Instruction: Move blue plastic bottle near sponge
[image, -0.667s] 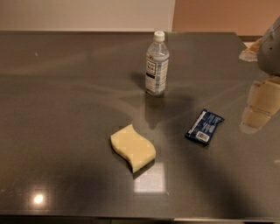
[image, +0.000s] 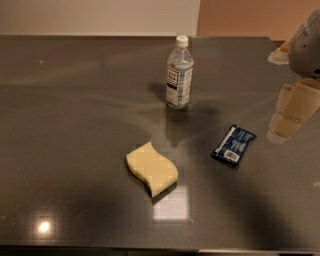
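Small clear plastic bottle (image: 179, 75), white screw cap, white-and-pale-blue label: upright at far middle of dark glossy table (image: 75, 125), well apart from pale yellow wavy foam sponge (image: 151, 169). Beige gripper (image: 284, 125) hovering at right edge, open and empty; seemingly shifted slightly left since earlier. Bottle unmoved.
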